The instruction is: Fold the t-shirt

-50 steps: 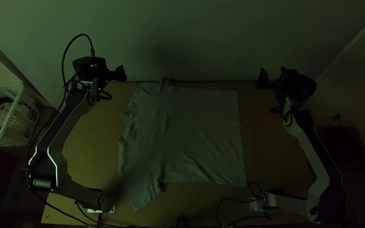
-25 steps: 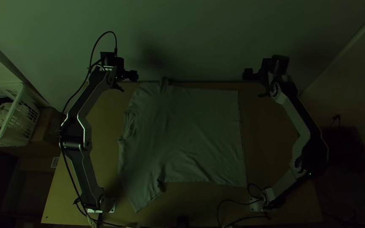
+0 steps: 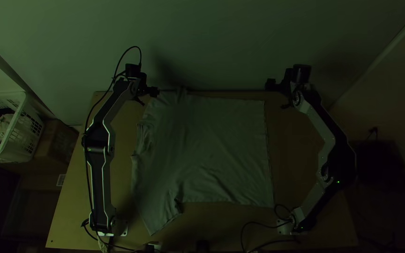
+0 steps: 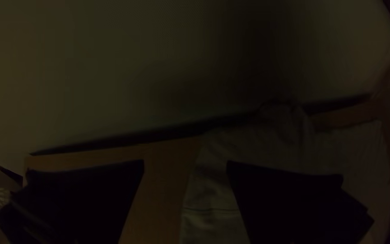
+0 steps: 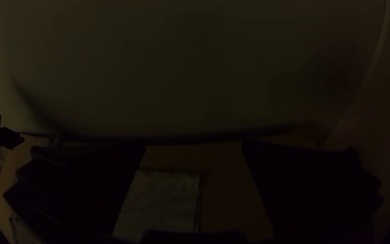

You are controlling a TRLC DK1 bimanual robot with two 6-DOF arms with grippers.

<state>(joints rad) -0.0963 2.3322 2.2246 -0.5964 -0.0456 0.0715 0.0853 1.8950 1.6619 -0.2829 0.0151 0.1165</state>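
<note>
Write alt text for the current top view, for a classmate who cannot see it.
A t-shirt lies spread and unfolded on a wooden table, its collar to the left, with the left gripper and right gripper near its far corners. A white laundry basket stands at left.

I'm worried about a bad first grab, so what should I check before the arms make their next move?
Shirt spread out, hem toward the right arm: ok.
Far sleeve smooth: not ok, rucked up at the far edge of the table.
Left gripper ready: ok, jaws apart.
Right gripper ready: ok, jaws apart.
Left gripper not touching the cloth: ok, though it is right by the far collar-side corner.
Cable off the shirt: cannot tell, it loops right at the near hem corner.
</note>
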